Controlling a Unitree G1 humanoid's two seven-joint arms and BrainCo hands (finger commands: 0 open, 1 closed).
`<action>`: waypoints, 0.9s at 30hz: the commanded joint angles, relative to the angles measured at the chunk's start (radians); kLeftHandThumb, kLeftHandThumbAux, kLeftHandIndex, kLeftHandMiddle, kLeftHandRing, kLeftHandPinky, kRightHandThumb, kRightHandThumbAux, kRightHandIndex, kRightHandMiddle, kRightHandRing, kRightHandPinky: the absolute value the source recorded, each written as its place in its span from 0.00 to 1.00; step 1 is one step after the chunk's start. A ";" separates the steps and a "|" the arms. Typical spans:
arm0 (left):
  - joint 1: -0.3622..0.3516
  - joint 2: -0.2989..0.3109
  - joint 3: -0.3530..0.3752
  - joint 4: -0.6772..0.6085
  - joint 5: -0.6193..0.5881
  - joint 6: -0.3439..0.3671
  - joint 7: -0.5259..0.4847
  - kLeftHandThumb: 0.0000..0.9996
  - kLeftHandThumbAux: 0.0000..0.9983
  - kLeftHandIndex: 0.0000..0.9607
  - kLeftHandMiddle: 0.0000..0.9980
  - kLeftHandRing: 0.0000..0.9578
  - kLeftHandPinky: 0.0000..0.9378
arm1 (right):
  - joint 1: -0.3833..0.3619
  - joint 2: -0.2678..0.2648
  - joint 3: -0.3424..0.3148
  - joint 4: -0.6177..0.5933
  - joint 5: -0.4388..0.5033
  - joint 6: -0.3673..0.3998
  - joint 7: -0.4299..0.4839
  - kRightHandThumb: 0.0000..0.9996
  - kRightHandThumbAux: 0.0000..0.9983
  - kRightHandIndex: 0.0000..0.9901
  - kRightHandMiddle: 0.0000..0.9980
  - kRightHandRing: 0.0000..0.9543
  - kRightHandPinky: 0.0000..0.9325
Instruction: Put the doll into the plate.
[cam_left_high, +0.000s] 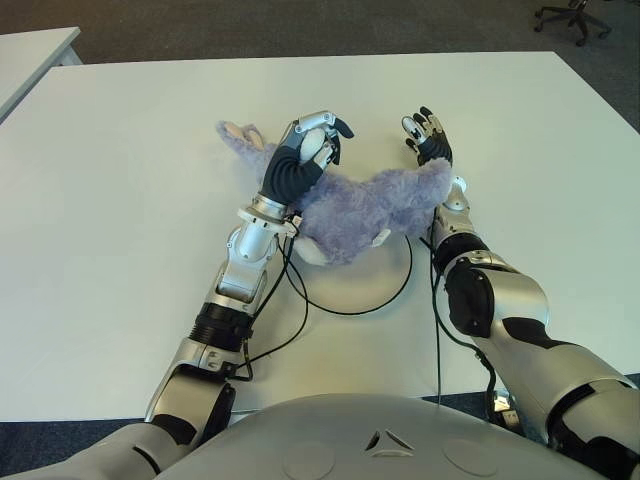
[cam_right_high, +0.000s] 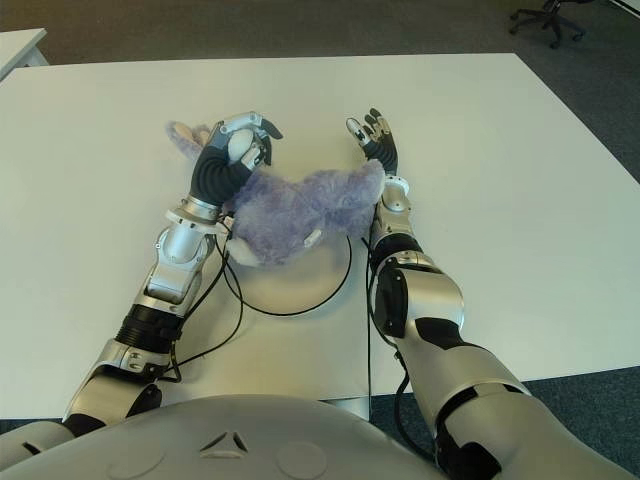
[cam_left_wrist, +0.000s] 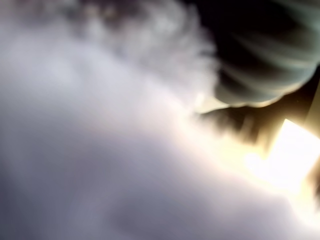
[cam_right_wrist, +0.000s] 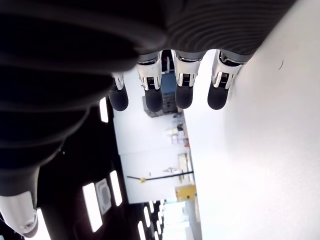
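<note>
The left hand (cam_left_high: 305, 150) has its fingers (cam_left_high: 325, 122) curled round a pale limb of the purple doll (cam_left_high: 350, 210), gripping it; the right hand (cam_left_high: 428, 135), fingers straight and spread, holds nothing beside the doll's far end; the doll lies partly over the plate (cam_left_high: 385, 290) on the white tabletop (cam_left_high: 130, 180); the placing step looks under way; next, lowering the doll fully inside the rim, then letting go.

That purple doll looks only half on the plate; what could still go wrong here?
The doll overhangs the plate toward the left robot hand, which grips a pale limb; letting go might leave it half on the table. The open right robot hand beside its other end could nudge it.
</note>
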 joint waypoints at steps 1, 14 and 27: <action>0.035 -0.007 -0.013 0.009 -0.005 0.018 -0.022 0.75 0.70 0.46 0.85 0.89 0.91 | 0.071 0.021 -0.001 0.051 0.005 0.052 -0.003 0.07 0.60 0.02 0.03 0.04 0.06; 0.041 -0.012 -0.018 0.020 -0.012 0.024 -0.037 0.75 0.70 0.46 0.84 0.89 0.90 | 0.072 0.021 0.001 0.050 0.004 0.049 0.001 0.07 0.59 0.02 0.04 0.04 0.06; 0.048 -0.009 -0.028 0.020 -0.015 0.037 -0.043 0.75 0.70 0.46 0.85 0.89 0.90 | 0.073 0.020 0.004 0.049 0.004 0.048 -0.003 0.07 0.59 0.02 0.03 0.03 0.06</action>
